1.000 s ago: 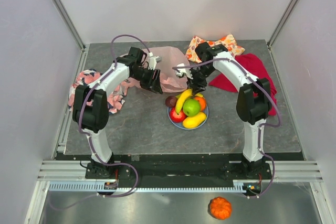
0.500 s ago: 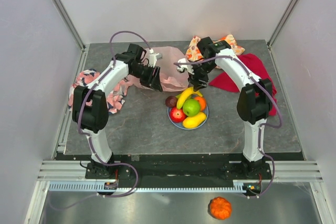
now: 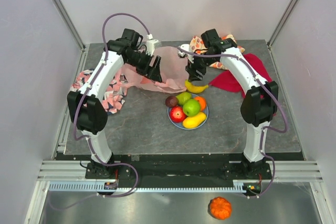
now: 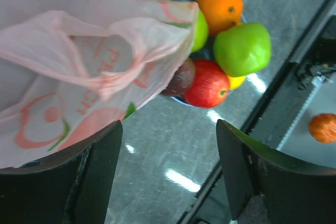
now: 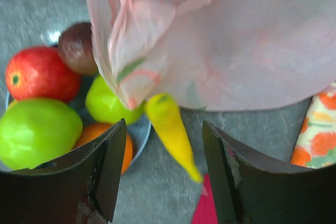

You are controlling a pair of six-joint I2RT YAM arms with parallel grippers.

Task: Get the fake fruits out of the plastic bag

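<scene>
- Pumpkin (image 3: 220, 208), small and orange, sits nearest me on the metal ledge, off the table (image 3: 142, 129).
- On the table, a blue plate (image 3: 180, 125) holds a heap of fake fruit: yellow fruit (image 3: 194, 120) at the near rim, red apple (image 3: 177, 114), green apple (image 3: 191, 107), orange (image 3: 200, 102) and green pear (image 3: 183, 97) at the far side.
- A dark purple fruit (image 3: 171, 101) sits at the plate's far-left edge, against the red apple; on the rim or off it, I cannot tell.
- Just past the plate lies the banana (image 3: 195, 86), one end against the bag's lip.
- The right gripper (image 5: 164, 125) hangs over the banana, jaws wide and gripping nothing.
- The left gripper (image 4: 168, 129) is also spread wide, with bag film draped by one finger but not pinched.
- The plastic bag (image 3: 169, 66), pink and crinkled, lies between the two grippers, its mouth toward the plate.
- A patterned cloth (image 3: 100, 90) lies far left, a red cloth (image 3: 242, 74) far right, and a fruit-print cloth (image 3: 227, 41) at the back.
</scene>
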